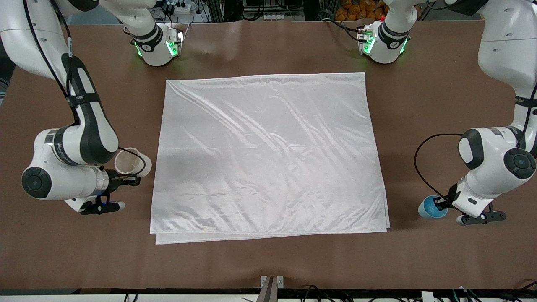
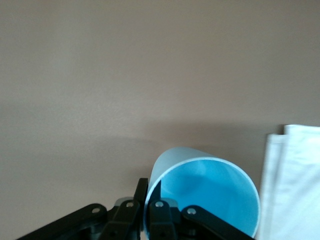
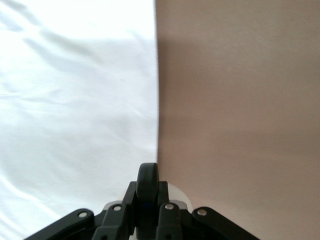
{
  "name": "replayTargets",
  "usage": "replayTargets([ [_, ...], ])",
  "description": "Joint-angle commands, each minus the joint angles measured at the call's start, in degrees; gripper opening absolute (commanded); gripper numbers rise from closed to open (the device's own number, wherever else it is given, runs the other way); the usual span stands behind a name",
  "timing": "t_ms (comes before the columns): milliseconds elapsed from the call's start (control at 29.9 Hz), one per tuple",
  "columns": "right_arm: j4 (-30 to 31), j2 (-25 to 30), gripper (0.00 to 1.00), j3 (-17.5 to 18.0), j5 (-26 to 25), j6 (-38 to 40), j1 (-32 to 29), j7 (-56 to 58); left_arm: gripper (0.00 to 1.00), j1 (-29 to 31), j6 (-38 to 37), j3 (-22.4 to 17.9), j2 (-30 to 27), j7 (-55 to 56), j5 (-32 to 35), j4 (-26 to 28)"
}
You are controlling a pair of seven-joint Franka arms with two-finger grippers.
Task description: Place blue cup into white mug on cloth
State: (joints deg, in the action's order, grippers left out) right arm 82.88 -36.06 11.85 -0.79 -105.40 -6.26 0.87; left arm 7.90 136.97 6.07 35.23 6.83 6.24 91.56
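Note:
The white cloth [image 1: 268,155] lies spread in the middle of the brown table. My left gripper [image 1: 441,204] is shut on the rim wall of the blue cup [image 1: 431,207], low over the table off the cloth's corner at the left arm's end. In the left wrist view the fingers [image 2: 142,192] pinch the cup's [image 2: 210,192] wall, one inside and one outside. My right gripper [image 1: 132,180] is shut on the black handle of the white mug [image 1: 131,161], just off the cloth's edge at the right arm's end. The right wrist view shows the handle [image 3: 148,181] between the jaws.
The cloth's layered edge shows in the left wrist view [image 2: 295,180], and its edge shows in the right wrist view [image 3: 75,100]. Bare brown table [image 1: 268,264] surrounds the cloth. The two arm bases [image 1: 157,46] stand along the table's edge farthest from the front camera.

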Motion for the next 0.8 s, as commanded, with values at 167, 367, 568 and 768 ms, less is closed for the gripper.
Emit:
replayTargets([
  [167, -1.14, 0.29, 0.00, 0.28, 1.75, 1.08, 4.15, -6.49, 0.00, 0.18, -12.77, 3.16, -10.70, 3.71, 0.79, -0.94],
  [367, -1.75, -0.06, 0.00, 0.10, 1.58, 0.55, 7.93, -11.85, 0.00, 0.18, -21.55, 5.62, -13.07, 4.06, 0.79, -5.86],
  [568, -1.93, -0.41, 0.00, 0.10, 1.49, -3.05, 11.79, -16.33, 0.00, 0.18, -29.64, 6.76, -15.80, 5.21, 0.61, -8.41],
  [768, -2.02, -1.38, 0.00, 0.01, 1.31, -6.30, 15.49, -21.34, 0.00, 0.36, -32.55, 6.59, -18.00, 5.29, -1.93, -9.82],
])
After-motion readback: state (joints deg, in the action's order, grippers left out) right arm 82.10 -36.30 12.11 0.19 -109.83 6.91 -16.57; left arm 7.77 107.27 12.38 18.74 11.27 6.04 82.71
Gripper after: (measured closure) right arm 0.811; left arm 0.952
